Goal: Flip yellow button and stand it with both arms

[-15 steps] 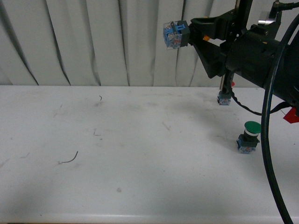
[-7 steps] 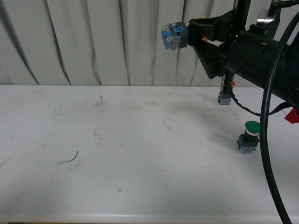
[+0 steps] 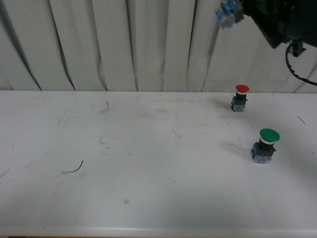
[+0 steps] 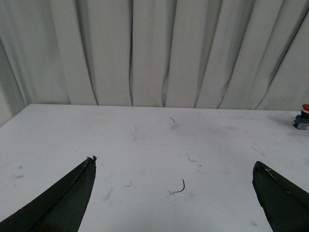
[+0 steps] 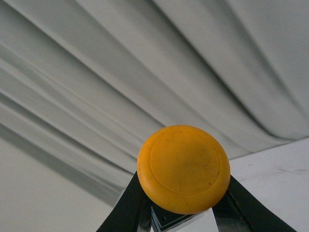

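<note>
I'm looking over all three views and I can't read any lettering, label, brand or number anywhere; the yellow button (image 5: 183,169) shows me a plain cap face.

1. Three buttons: yellow button (image 5: 183,166), red button (image 3: 241,97), green button (image 3: 265,145).
2. Two grippers: left gripper (image 4: 174,164), right gripper (image 5: 183,195).
3. Two wire scraps: curved scrap (image 3: 74,168), short scrap (image 3: 106,103).
4. One table (image 3: 148,208).
5. One curtain (image 3: 99,44).
</note>
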